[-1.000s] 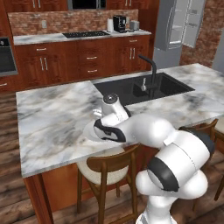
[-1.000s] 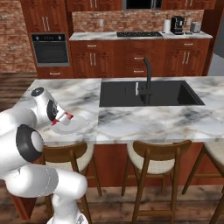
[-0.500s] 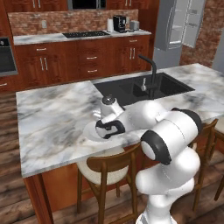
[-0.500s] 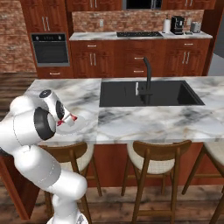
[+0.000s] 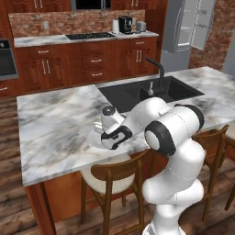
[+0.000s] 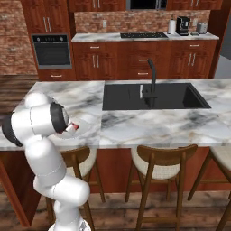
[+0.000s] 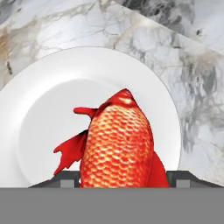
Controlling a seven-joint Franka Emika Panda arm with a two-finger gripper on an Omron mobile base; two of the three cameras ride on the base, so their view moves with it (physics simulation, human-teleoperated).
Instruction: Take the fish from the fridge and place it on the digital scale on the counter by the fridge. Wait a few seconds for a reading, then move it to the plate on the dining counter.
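Marble dining counter [image 5: 50, 124] with inset black sink [image 5: 137, 92], white arm bent low over its near edge, round plate [image 7: 39, 113] near that edge, gripper [image 7: 118, 177] clamped on red-orange fish [image 7: 118, 148] above plate's middle

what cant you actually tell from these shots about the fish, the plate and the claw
- Whether the fish touches the plate: hand view looks straight along it, so any gap is hidden.
- Fish tail end: cut off at the bottom of the hand view.
- The claw fingertips: hidden behind the fish in the hand view, too small in the left base view.
- Plate in the right base view: hidden behind the arm; a red bit of fish peeks out.
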